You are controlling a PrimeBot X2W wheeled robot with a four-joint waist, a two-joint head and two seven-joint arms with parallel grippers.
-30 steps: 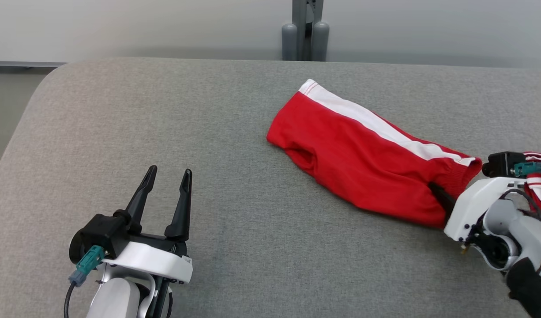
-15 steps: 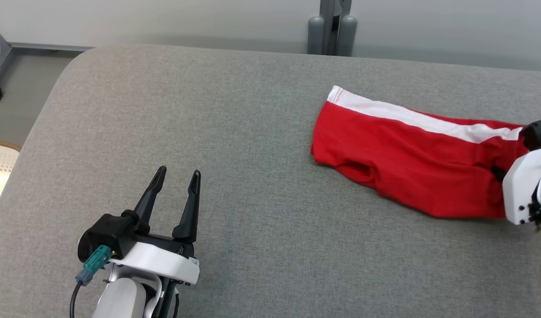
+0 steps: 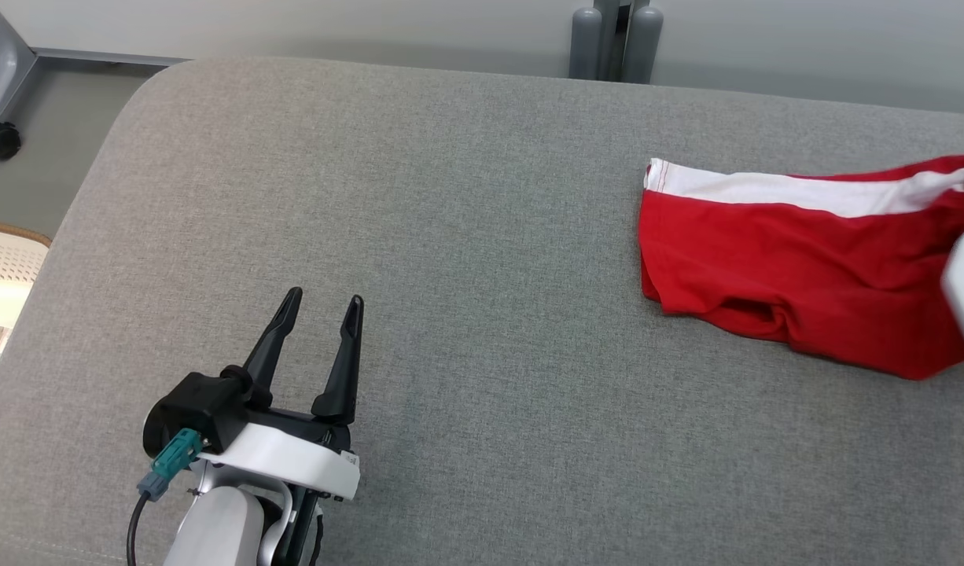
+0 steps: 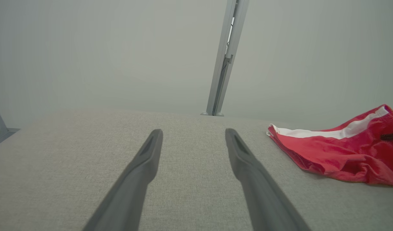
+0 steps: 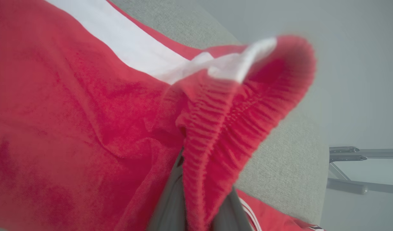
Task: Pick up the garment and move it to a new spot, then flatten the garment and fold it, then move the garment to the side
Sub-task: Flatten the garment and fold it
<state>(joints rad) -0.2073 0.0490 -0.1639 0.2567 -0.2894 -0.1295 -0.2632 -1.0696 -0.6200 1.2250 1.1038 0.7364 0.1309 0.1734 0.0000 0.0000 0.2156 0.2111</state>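
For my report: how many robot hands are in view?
2. Left hand: open, lower left, over the grey surface. Right hand: right edge, shut on the red garment.

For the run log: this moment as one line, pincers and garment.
step: move garment | right pincer: shut on garment waistband | left pincer: open, empty | garment: far end resting on table

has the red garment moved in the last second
Yes. Its white-striped end lay below the grey post behind the table; now the red garment sits right of that post: it slid rightward.
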